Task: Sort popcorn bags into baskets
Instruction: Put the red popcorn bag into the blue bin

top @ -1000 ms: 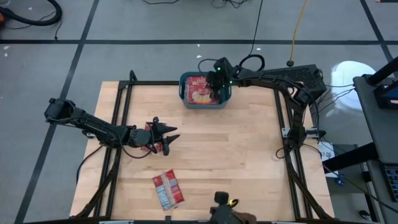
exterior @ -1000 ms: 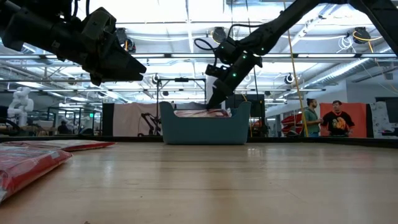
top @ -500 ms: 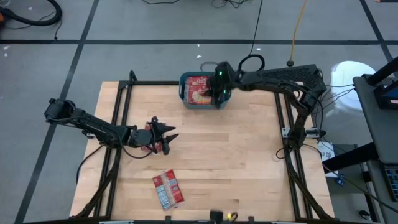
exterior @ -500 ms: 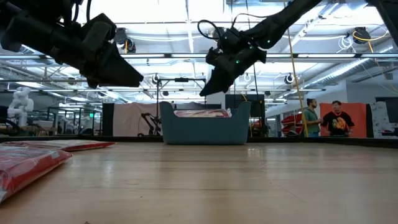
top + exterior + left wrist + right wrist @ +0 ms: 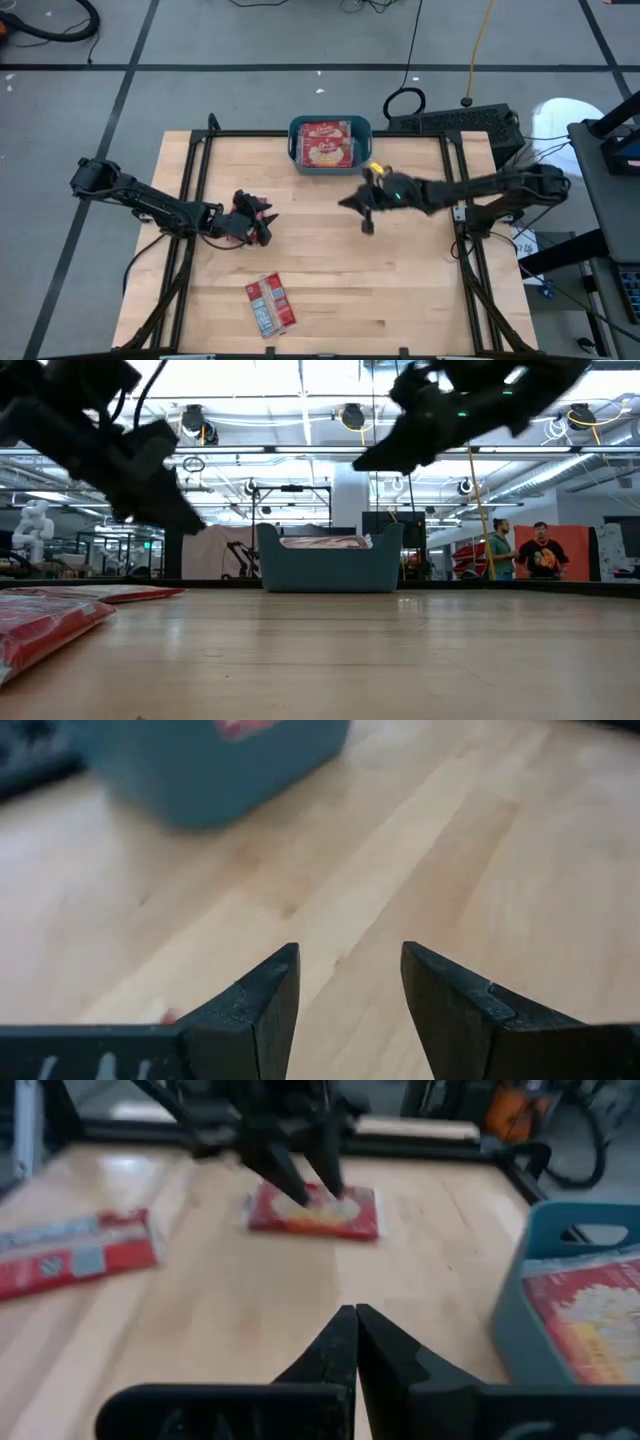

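The teal basket [image 5: 294, 148] stands at the table's far edge with two red popcorn bags [image 5: 328, 143] lying flat inside it. Another red popcorn bag [image 5: 315, 1212] lies flat on the wood at the left; my left gripper [image 5: 262, 225] hovers open just above it, tipped downward, fingers [image 5: 300, 1175] apart from the bag. One more bag lies near the front edge, red-and-white back up. My right gripper [image 5: 348, 204] hangs shut with nothing in it over the table's middle, in front of the basket.
Bare wood lies between the two grippers and in front of the basket [image 5: 520, 1315]. Black frame rails [image 5: 200, 180] run along the table's left and right sides. People stand in the room far behind the table [image 5: 520, 550].
My right gripper has swung out of the basket, toward the near edge and over the table's middle, staying shut and carrying nothing; the basket now shows two bags side by side. My left gripper has tipped downward and sunk a little toward the bag beneath it, still open.
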Controlling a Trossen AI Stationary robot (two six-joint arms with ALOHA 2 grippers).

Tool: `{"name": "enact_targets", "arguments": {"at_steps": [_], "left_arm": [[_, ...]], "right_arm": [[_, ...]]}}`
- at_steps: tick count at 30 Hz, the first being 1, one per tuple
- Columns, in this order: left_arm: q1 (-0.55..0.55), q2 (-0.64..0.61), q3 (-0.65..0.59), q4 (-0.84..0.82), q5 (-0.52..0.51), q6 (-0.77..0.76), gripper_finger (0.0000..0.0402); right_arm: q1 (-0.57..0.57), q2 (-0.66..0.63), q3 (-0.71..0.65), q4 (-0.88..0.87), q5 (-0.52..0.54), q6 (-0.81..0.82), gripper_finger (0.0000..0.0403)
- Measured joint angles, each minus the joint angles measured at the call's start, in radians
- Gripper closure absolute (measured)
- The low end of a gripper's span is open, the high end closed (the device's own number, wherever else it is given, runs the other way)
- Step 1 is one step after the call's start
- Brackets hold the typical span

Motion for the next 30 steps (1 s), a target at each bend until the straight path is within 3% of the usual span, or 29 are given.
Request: {"name": "enact_targets", "arguments": {"at_steps": [5,12,19,22,27,30], "left_arm": [[0.012,0.000,0.000,-0.212,0.009,-0.251,0.0222],[-0.022,0.000,0.022,-0.361,0.081,-0.381,0.0222],[0.021,0.000,0.180,-0.853,0.058,-0.641,0.0222],[0.043,0.000,0.208,-0.959,0.135,-0.693,0.0222],[0.077,0.001,0.182,-1.003,0.351,-0.806,0.0222],[0.070,0.001,0.170,-0.991,0.383,-0.832,0.0222]], "right_arm": [[0.127,-0.026,-0.139,0.163,0.144,0.062,0.0403],[0.230,0.012,-0.173,0.181,0.159,0.132,0.0403],[0.312,0.096,-0.173,0.273,0.217,0.146,0.0403],[0.339,0.131,-0.173,0.337,0.233,0.151,0.0403],[0.378,0.150,-0.173,0.384,0.240,0.174,0.0403],[0.399,0.150,-0.173,0.380,0.268,0.172,0.0403]]}}
